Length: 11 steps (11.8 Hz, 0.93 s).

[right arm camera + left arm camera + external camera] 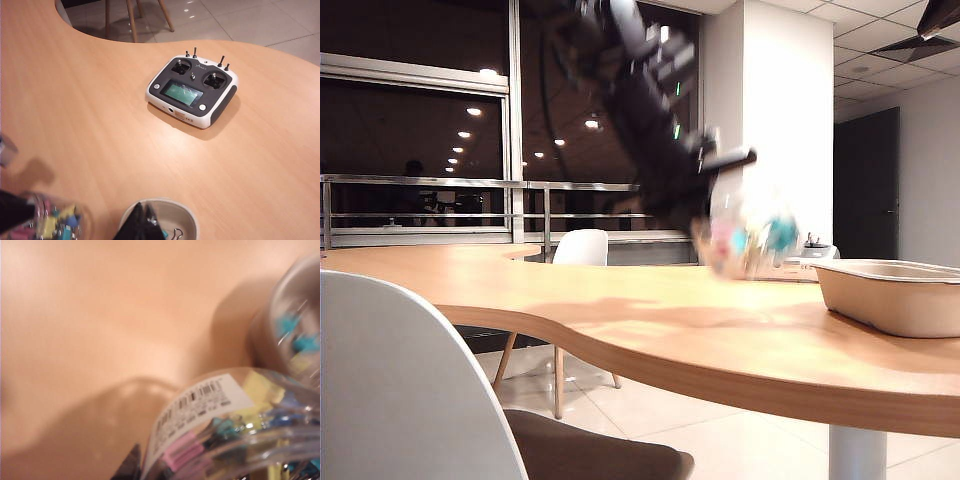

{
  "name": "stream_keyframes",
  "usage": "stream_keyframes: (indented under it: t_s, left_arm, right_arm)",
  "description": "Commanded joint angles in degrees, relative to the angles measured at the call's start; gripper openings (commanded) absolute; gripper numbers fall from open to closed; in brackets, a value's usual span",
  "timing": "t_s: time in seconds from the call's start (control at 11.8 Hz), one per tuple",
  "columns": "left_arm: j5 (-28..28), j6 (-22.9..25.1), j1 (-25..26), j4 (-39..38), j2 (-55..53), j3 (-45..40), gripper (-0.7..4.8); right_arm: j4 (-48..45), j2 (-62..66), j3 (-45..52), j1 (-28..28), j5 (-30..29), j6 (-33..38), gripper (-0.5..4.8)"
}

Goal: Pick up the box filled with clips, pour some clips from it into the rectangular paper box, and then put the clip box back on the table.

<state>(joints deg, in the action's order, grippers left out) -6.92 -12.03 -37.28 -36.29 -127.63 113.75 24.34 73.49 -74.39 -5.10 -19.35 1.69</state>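
The box filled with clips (750,238) is a clear round jar showing teal, pink and yellow clips. It is motion-blurred just over the table (620,320), left of the rectangular paper box (892,292). My left gripper (722,188) comes down from above and is shut on the jar. In the left wrist view the jar's barcode label (200,402) is at the lower right, with one dark fingertip (131,466) beside it. My right gripper (143,220) is shut and empty over a rounded corner of the paper box (192,220), where a few clips (175,233) lie. The jar (52,222) is held close beside that corner.
A white device with knobs and a small screen (192,92) lies on the table beyond the paper box. The table's curved edge (95,37) is further off. A white chair (582,247) stands behind the table and another chair back (400,390) is close in front.
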Motion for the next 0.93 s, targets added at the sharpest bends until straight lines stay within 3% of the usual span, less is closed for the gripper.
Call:
stream_keyframes:
  t_s: [0.08, 0.17, 0.51, 0.68, 0.93]
  left_arm:
    - [2.3, 1.7, -0.5, -0.3, 0.5, 6.0, -0.06]
    - [8.4, 5.2, -2.2, 2.4, 0.5, 8.7, -0.06]
    - [15.0, 10.3, -7.0, 11.9, -0.6, 9.0, -0.06]
    - [16.3, 10.3, -7.8, 16.0, -1.8, 9.0, -0.06]
    - [17.9, 12.5, -8.8, 33.9, -7.7, 8.9, -0.06]
  right_arm:
    - [-1.0, -0.3, -0.2, 0.0, -0.3, 0.1, -0.06]
    - [-1.0, -0.3, -0.2, -0.1, -0.3, 0.0, -0.06]
    - [-1.0, -0.4, -0.2, -0.1, -0.3, 0.0, -0.06]
    - [-1.1, -0.4, -0.2, -0.1, -0.3, 0.0, -0.06]
    - [-2.3, -2.5, -0.2, -0.6, 0.1, -0.3, -0.06]
